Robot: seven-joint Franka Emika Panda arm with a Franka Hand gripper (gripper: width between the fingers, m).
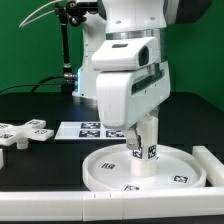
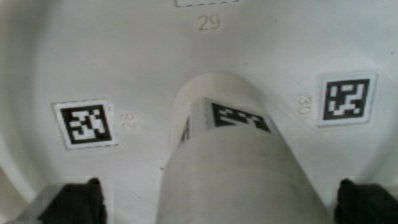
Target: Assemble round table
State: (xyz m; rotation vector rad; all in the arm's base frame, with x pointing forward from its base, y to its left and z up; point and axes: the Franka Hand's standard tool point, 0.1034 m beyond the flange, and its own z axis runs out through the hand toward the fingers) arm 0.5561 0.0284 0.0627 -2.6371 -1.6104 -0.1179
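The large rimmed round disc (image 1: 108, 172) lies flat on the black table, hollow side up. The short cylindrical leg (image 1: 147, 158) stands upright at its middle. My gripper (image 1: 141, 136) is lowered over the leg from above. In the wrist view the leg (image 2: 231, 150) runs between my two dark fingertips (image 2: 71, 203), with a small gap on each side, so the gripper (image 2: 217, 203) is open around it. The disc floor (image 2: 178, 60) with its tags fills the background. The cross-shaped foot piece (image 1: 25, 132) lies on the table at the exterior view's left.
The marker board (image 1: 85, 128) lies flat behind the disc. A long white bar (image 1: 212, 166) lies along the disc's side at the exterior view's right. The arm's base and a black stand rise at the back.
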